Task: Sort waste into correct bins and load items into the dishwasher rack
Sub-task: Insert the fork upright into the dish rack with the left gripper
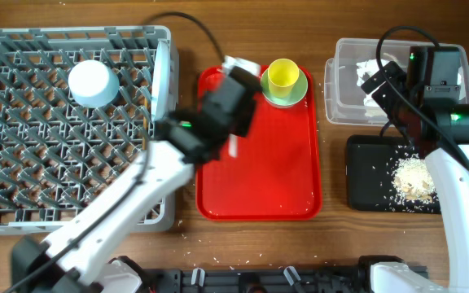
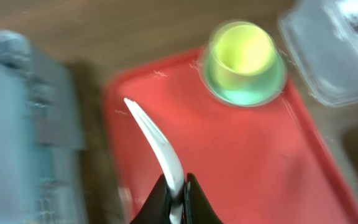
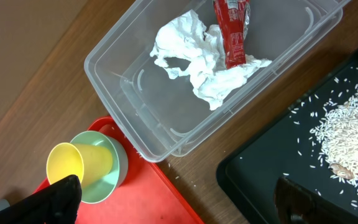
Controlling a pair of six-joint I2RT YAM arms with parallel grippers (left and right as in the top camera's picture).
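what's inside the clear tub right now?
Inside the tub: a crumpled white tissue with a red wrapper lying on it; the rest of the visible floor is bare. Anything under the tissue is covered, and the wrapper's top runs out of the right wrist view.

Left arm (image 1: 129,203) ran from the near-left corner diagonally to table centre; left gripper (image 2: 178,190) pinched tight on the white fork (image 2: 160,146). Right arm (image 1: 462,179) reached along the right edge toward the far-right corner; right gripper (image 3: 176,186) had its fingers spread wide.
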